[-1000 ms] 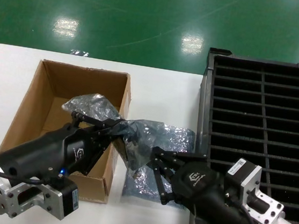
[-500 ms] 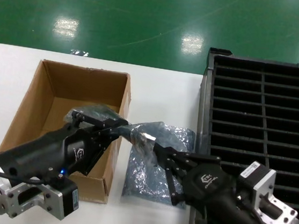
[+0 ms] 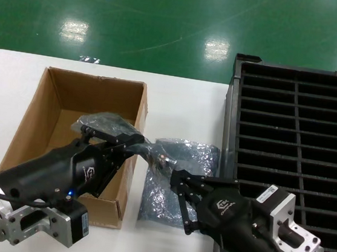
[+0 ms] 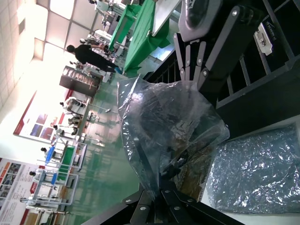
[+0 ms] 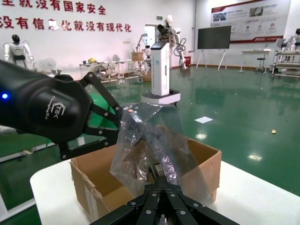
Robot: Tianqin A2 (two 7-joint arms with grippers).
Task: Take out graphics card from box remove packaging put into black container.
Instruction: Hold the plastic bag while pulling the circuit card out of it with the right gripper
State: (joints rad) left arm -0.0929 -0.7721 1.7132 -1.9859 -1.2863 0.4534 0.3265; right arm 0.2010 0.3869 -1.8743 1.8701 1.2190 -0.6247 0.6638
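Head view is showing my left gripper (image 3: 135, 143) and right gripper (image 3: 165, 163) both pinching the crinkly, shiny grey plastic bag (image 3: 105, 120), holding it up between them over the edge of the brown cardboard box (image 3: 68, 96). I cannot see the card inside.

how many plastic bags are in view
2: the crinkled bag held up between the left gripper and right gripper; a flatter bag on the table beside the box.

1. A white table (image 3: 183, 103) with a rounded corner stands on a green floor (image 3: 169, 16).
2. On it sit an open cardboard box (image 3: 68, 99), a flat bluish-grey bag (image 3: 163, 201) and a black slatted container (image 3: 297, 122).
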